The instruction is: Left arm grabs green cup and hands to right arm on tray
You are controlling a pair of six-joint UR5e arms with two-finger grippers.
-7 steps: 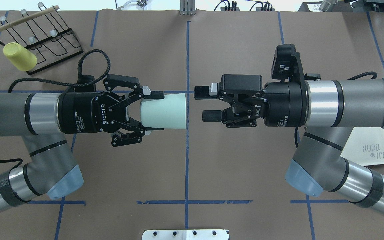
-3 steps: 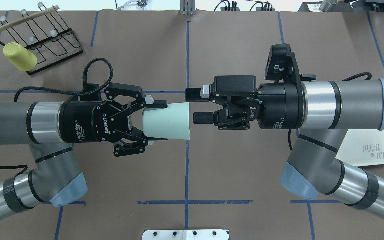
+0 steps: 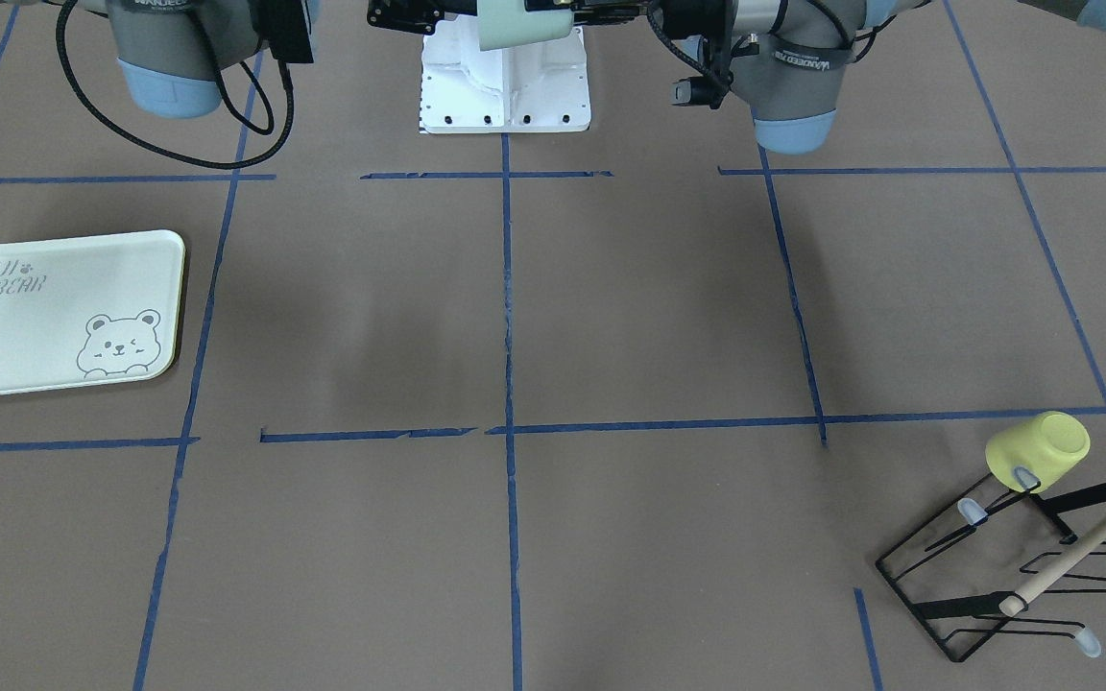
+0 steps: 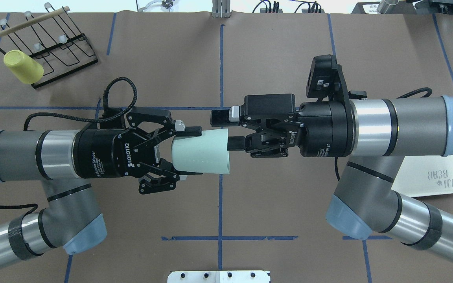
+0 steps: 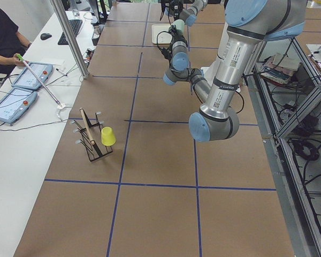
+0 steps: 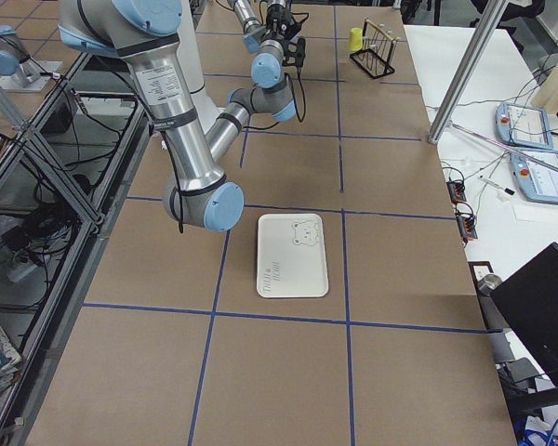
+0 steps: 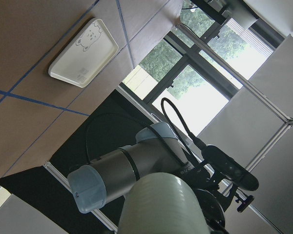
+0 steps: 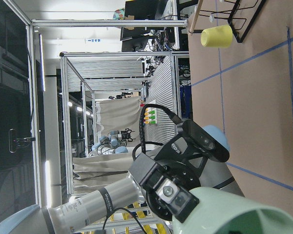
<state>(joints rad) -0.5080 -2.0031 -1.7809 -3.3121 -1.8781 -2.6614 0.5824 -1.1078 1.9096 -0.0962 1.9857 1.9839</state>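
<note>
The pale green cup (image 4: 201,153) is held sideways in mid-air over the table's middle, its open mouth toward the right arm. My left gripper (image 4: 193,151) is shut on its base end. My right gripper (image 4: 228,130) is open at the cup's rim, one finger above the wall and the other at the mouth, not closed on it. The cup also shows at the top of the front-facing view (image 3: 524,24), in the left wrist view (image 7: 161,204) and in the right wrist view (image 8: 234,214). The tray (image 4: 442,177) lies flat under the right arm, and shows bare in the front-facing view (image 3: 54,312).
A yellow cup (image 4: 22,67) hangs upside down on a black wire rack (image 4: 53,51) at the table's far left corner. The white robot base plate (image 4: 218,276) sits at the near edge. Blue tape lines cross the brown table.
The two arms have closed in on each other. The right gripper moved left until its open fingers reached the cup's rim. The left gripper with the cup moved slightly right and nearer the robot.
</note>
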